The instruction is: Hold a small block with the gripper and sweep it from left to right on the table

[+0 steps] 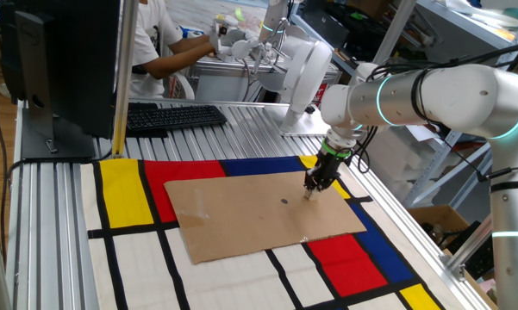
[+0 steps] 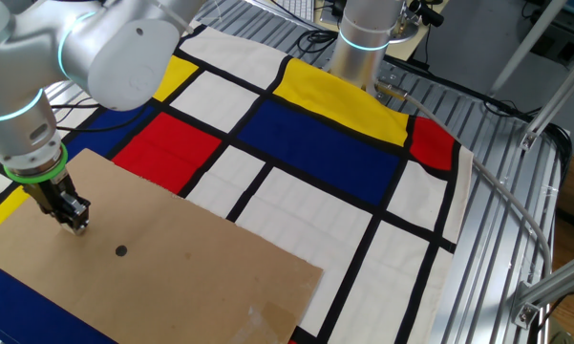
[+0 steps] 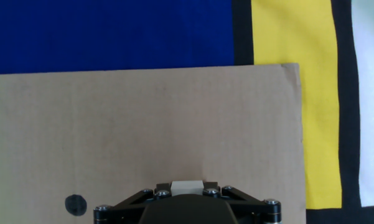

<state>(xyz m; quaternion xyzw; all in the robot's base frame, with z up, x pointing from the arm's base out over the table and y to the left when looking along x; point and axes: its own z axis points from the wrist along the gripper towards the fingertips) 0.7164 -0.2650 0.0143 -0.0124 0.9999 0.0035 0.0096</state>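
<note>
End effector pressing a small block onto cardboard on the bench.

The bench [image 1: 60, 198] carries a mat [image 2: 306, 153] of white, red, yellow and blue rectangles with black lines, and on it lies a brown cardboard sheet [image 1: 250, 215]. The silver-white arm [image 1: 439, 99] reaches over it, its end effector [image 1: 313, 190] pointing straight down near the sheet's corner. Its fingers stand narrowly apart, closed on the small block [image 3: 186, 185], a pale beige cube resting on the cardboard. A small dark dot [image 2: 121, 251] marks the sheet nearby, apart from the block.
</note>
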